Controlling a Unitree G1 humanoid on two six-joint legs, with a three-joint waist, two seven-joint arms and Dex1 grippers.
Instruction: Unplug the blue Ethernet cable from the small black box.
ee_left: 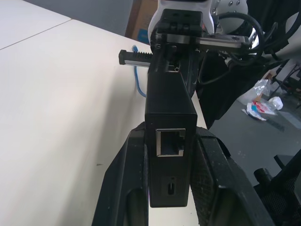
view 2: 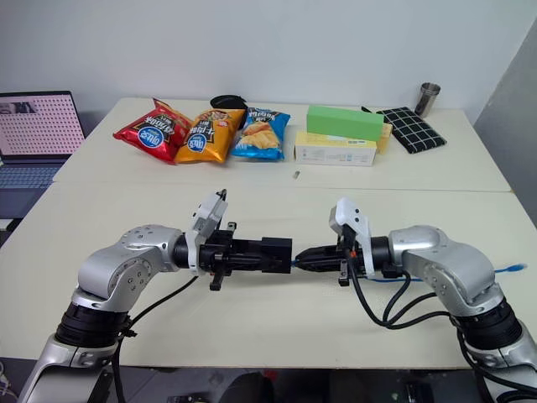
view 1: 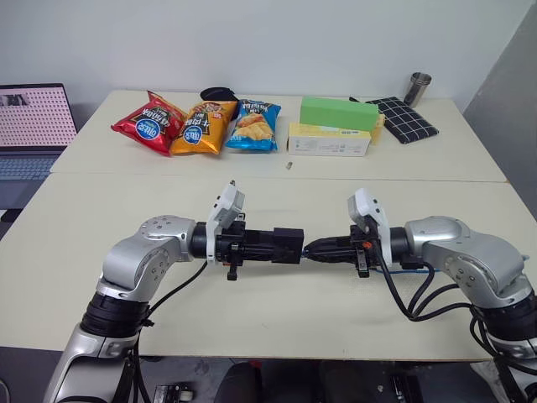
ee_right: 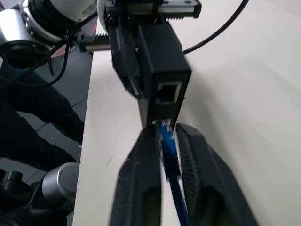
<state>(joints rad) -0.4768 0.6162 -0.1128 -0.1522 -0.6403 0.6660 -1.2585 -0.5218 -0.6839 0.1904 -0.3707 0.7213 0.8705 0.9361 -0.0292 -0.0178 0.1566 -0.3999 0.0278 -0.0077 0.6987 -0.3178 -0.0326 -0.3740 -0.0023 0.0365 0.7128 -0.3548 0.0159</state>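
So right in front of us, above the near edge of the cream table (view 1: pixel 277 302), we've got both arms pointing at each other. Our left gripper (view 1: pixel 267 245) is clamped tight on the small black box (view 1: pixel 285 244), holding it up off the tabletop with one finger on each long side; in the left wrist view you can see an empty port on the end of the box that faces that camera. Our right gripper (view 1: pixel 312 249) comes in from the other side, and its fingers (ee_right: pixel 141 188) are pinched narrow around the blue Ethernet cable (ee_right: pixel 170 160) just behind the plug. The plug end sits right up against the lower port on the box's face, but we honestly can't tell if it's seated or just out. The rest of the blue cord trails back under the right arm and pokes out on the arm's right, still on the table. Further back, on the second table, there's a red snack bag (view 1: pixel 149 124), an orange one (view 1: pixel 204 128) and a blue one (view 1: pixel 254 125) in a row, then a green box (view 1: pixel 339 112) stacked on a yellow-white box (view 1: pixel 329 140), a black checked cloth (view 1: pixel 405 118) and a metal cup (view 1: pixel 418 87). Off to the far left sits a laptop (view 1: pixel 32 126).
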